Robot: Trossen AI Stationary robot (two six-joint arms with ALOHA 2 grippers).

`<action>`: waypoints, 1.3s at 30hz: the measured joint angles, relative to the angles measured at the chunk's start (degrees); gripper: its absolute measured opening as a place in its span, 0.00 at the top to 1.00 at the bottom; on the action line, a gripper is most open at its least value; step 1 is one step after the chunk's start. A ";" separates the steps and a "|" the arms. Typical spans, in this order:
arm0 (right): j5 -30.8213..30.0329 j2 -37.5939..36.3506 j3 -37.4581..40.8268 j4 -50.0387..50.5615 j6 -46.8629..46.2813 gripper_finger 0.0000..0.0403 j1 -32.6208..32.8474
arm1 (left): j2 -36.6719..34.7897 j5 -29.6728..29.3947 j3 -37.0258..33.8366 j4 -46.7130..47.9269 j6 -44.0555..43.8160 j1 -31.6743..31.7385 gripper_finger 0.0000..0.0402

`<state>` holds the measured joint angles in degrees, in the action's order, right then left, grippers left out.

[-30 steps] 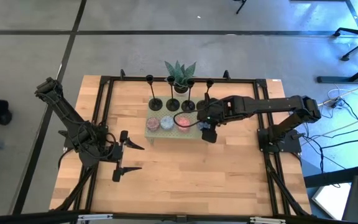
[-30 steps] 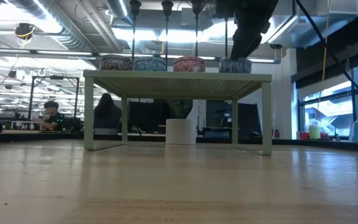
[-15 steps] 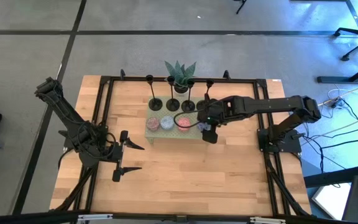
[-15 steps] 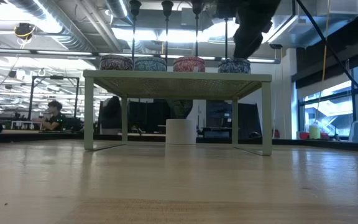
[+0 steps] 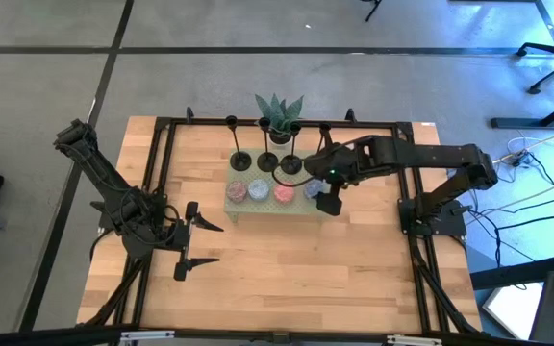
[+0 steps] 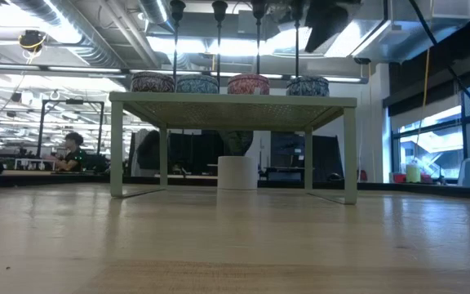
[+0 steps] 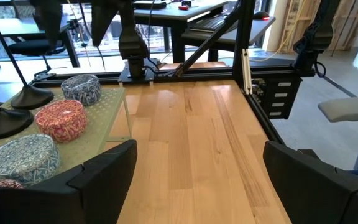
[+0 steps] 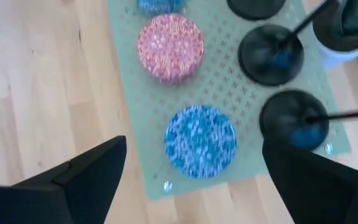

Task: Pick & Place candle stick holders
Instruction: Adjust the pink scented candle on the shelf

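The right claw is hovering wide open above the blue tin beside the slim black metal candle stick holders. A careless descent is risking toppling their thin stems.

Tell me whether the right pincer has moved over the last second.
Yes. The right pincer has shifted upward, still over the green shelf and above the blue tin.

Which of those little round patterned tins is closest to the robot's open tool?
The blue tin, last in the row on the green rack. It lies straight under the right tool, between its spread fingers; the pink tin next to it sits farther off.
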<state>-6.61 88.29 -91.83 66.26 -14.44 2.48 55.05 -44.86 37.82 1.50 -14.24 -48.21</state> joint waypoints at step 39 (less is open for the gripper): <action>-13.32 -0.26 -2.54 6.45 -17.73 0.89 18.10 | 0.00 7.38 0.00 -1.51 0.77 -0.02 0.13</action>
<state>-19.94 88.03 -94.37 72.71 -32.17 20.58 55.05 -37.48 37.82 -0.02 -13.47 -48.23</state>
